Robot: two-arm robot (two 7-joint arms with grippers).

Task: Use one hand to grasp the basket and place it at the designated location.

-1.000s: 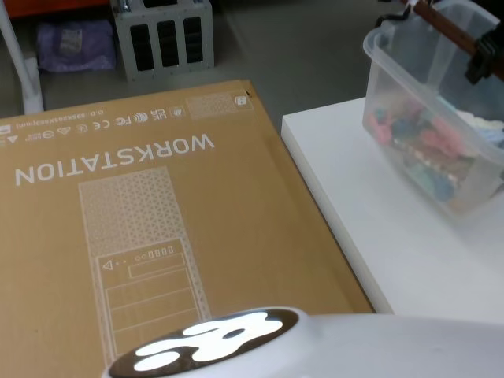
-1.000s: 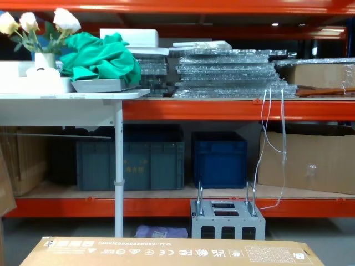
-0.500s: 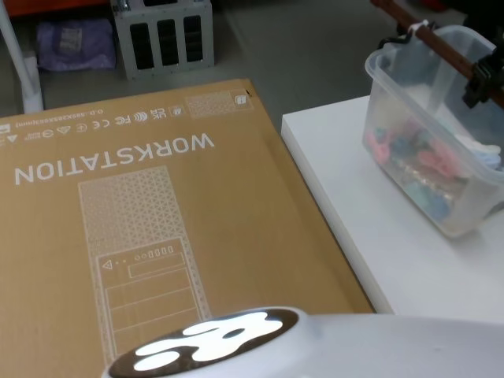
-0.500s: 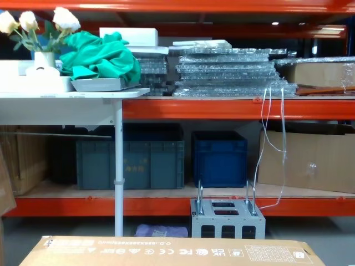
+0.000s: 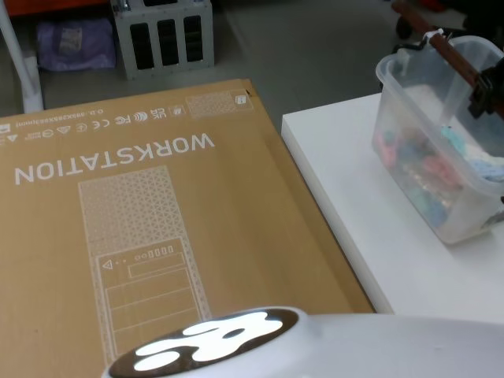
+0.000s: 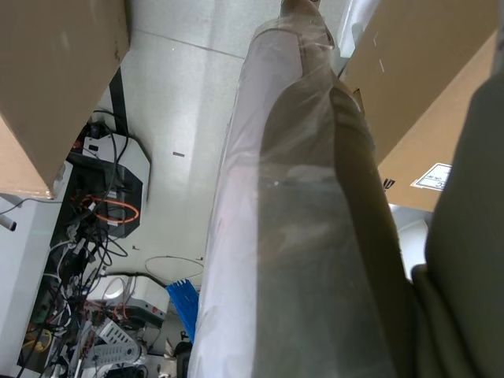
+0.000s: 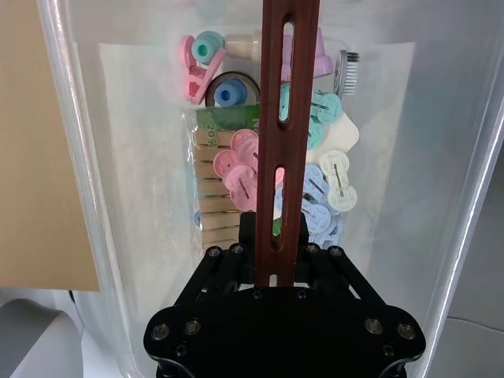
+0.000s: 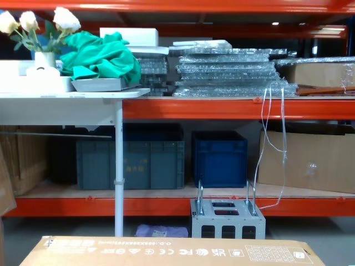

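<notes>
Biggest thing up front: one flat cardboard box (image 5: 142, 213), "WORKSTATION" printed on it, lying on the robot's left. Beside it to the right, one white table (image 5: 370, 228). On that table's far right sits the basket (image 5: 429, 169), one clear plastic tub, base looks down on the tabletop or just about, hard to call.

R gripper (image 7: 279, 264) is on the job. In the wrist view its black fingers (image 7: 244, 236) are closed tight on the reddish-brown slotted handle (image 7: 283, 110), roughly mid-bar. Handle's long axis runs straight away from the wrist, across the tub's opening, so the tub hangs directly under the hand; grip looks centred, which should keep the load level, prob.

L arm is parked low beside the cardboard, its wrist camera looking down at floor and cables; fingers' state can't be told.

Inside the tub: a heap of pastel clothes pegs (image 7: 244, 161), pink, mint, blue, white, too many overlapping to count, plus one row of wooden pegs (image 7: 213, 189).

Judgement: placement step, nearly done if this table is the target spot.
</notes>
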